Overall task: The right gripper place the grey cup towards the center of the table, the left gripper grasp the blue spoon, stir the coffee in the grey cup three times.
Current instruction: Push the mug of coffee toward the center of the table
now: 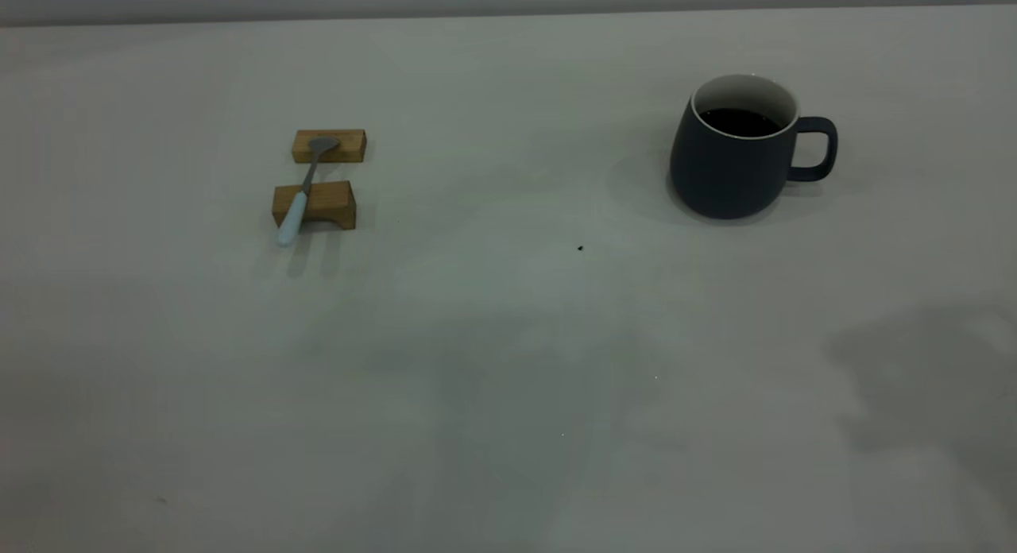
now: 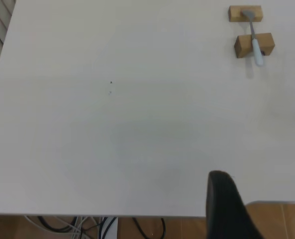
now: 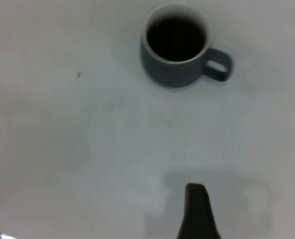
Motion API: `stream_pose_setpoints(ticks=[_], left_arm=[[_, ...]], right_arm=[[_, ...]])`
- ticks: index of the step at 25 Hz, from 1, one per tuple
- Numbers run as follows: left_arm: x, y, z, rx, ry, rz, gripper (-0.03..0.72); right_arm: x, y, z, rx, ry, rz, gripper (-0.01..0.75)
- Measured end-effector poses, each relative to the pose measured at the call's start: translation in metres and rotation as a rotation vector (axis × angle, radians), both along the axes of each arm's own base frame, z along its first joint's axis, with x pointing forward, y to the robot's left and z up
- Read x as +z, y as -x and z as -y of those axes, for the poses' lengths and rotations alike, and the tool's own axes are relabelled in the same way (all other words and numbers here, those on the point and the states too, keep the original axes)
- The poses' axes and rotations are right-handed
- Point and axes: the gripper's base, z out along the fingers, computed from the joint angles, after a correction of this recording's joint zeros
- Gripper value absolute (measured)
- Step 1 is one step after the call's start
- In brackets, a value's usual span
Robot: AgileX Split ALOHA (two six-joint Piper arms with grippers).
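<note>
Grey cup, dark matte mug of black coffee, sits right of centre, handle outward for the right gripper, whose pincer is open; blue spoon, pale-handled metal teaspoon, bridges two tan wooden blocks for grasp clearance.

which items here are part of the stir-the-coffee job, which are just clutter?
Job items:
- grey cup, right side of the table
- coffee inside it
- blue spoon, lying across the blocks
- left gripper and right gripper, both far from the items

Not named in the job:
- two wooden blocks propping the spoon
- dark speck
- cables below the table edge
</note>
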Motion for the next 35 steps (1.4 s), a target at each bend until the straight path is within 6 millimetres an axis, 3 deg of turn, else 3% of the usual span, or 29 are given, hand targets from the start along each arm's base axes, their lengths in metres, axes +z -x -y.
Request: stream_pose_setpoints(ticks=[10, 17, 24, 35], left_arm=[[0.000, 0.000, 0.000, 0.000, 0.000, 0.000, 0.436], [0.000, 0.000, 0.000, 0.000, 0.000, -0.001, 0.436], [0.000, 0.000, 0.000, 0.000, 0.000, -0.001, 0.436], [0.000, 0.000, 0.000, 0.000, 0.000, -0.001, 0.436]], right_arm=[[-0.063, -0.095, -0.007, 0.381, 0.244, -0.013, 0.592], [-0.123, -0.140, -0.005, 0.726, 0.411, -0.029, 0.592], [-0.167, -0.169, 0.004, 0.759, 0.370, 0.007, 0.587], [-0.216, -0.185, -0.004, 0.778, 0.316, 0.001, 0.557]])
